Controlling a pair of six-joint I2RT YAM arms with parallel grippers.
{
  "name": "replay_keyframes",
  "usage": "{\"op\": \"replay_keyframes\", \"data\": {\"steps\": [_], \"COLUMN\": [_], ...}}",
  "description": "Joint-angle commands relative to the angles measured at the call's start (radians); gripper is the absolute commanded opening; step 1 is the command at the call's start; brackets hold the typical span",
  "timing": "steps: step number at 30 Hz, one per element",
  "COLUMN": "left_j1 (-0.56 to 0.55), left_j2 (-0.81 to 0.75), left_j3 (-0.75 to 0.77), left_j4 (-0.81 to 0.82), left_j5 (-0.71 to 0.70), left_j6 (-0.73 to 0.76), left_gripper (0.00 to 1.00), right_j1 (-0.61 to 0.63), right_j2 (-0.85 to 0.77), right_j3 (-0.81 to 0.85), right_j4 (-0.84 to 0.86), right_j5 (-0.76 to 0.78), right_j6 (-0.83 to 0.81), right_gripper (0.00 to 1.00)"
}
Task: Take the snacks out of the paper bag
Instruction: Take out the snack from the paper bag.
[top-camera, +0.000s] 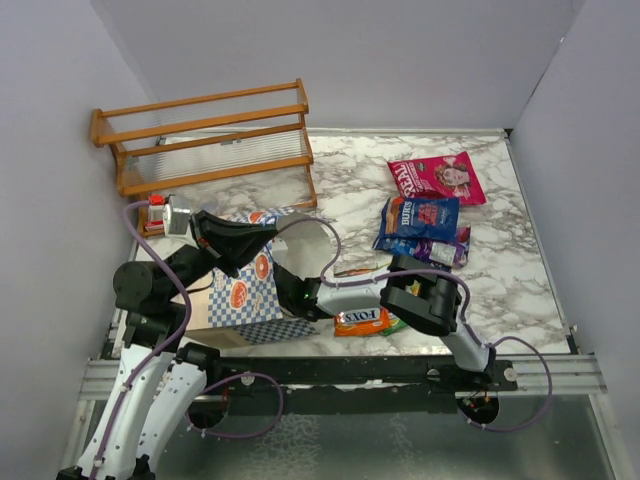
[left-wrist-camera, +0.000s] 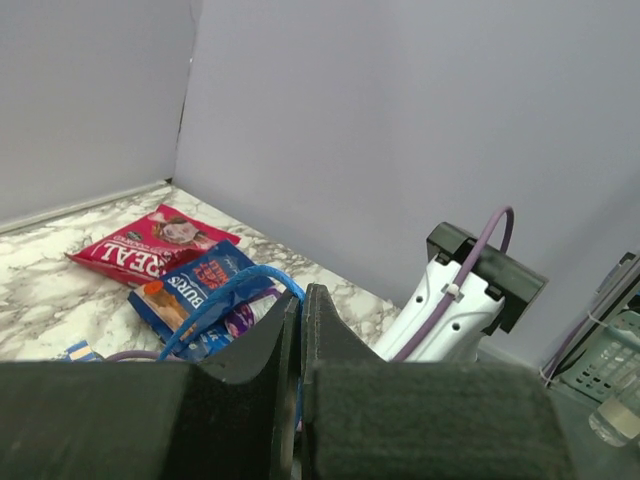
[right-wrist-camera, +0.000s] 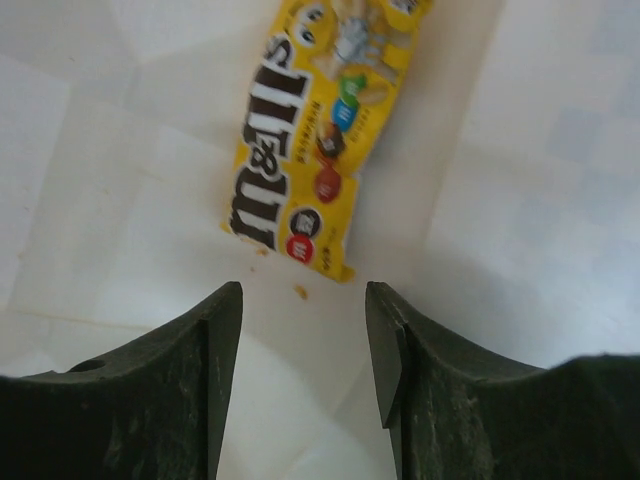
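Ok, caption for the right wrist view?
Open right gripper hovers over a yellow M&M's packet lying on a white surface.

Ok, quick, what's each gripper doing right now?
Left gripper: closed on the paper bag's blue cord handle.
Right gripper: open, holding nothing; yellow packet just ahead.

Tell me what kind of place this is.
Probably a lab robot test cell, not a home: plain grey partition walls box in a marble-patterned table, and the left arm and right arm mount on a metal rail at its near edge.
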Motion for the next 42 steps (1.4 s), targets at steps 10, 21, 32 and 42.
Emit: {"op": "replay_keyframes", "data": {"steps": [10, 21, 32, 42], "left_j1": [-0.005, -0.004, -0.004, -0.005], "left_j2": [-0.036, -0.052, -0.063, -0.080], "left_j3": [-0.039, -0.030, -0.025, -0.018], "left_j4": [0.070, 0.043, -0.042, -0.148], "left_j5": [0.011, 0.014, -0.026, -0.151], "left_j6": [-0.062, -0.057, 0.013, 0.110], "left_gripper": [0.00, 0.00, 0.00, 0.00], "right_j1": [0.000, -0.007, -0.007, -0.007], "right_j2": [0.186, 0.263, 0.106, -0.239], "right_j3": [0.219, 0.308, 0.175, -0.095], "right_j4": [0.065, 0.040, 0.066, -0.012], "right_j5": [0.097, 0.090, 0.126, 0.012], "right_j6": [-0.042, -0.073, -0.188, -0.228], "right_gripper": [0.51, 0.34, 0.01, 0.01]}}
